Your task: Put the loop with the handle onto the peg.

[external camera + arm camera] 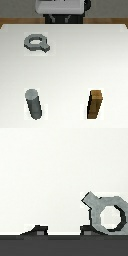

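Observation:
The loop with the handle [28,43] is a flat grey ring lying on the white table, toward the back on the exterior view's left, its stub pointing to the front right. The peg [34,104] is a dark grey upright cylinder at the front on the same side. In the wrist view the loop [100,205] lies just beside one fingertip [90,230] of my gripper [64,231]. The jaws stand wide apart with only bare table between them. The exterior view shows the gripper at its top edge.
A brown square wooden block [96,105] stands upright at the front on the exterior view's right, level with the peg. The robot's base [60,9] sits behind the table's far edge.

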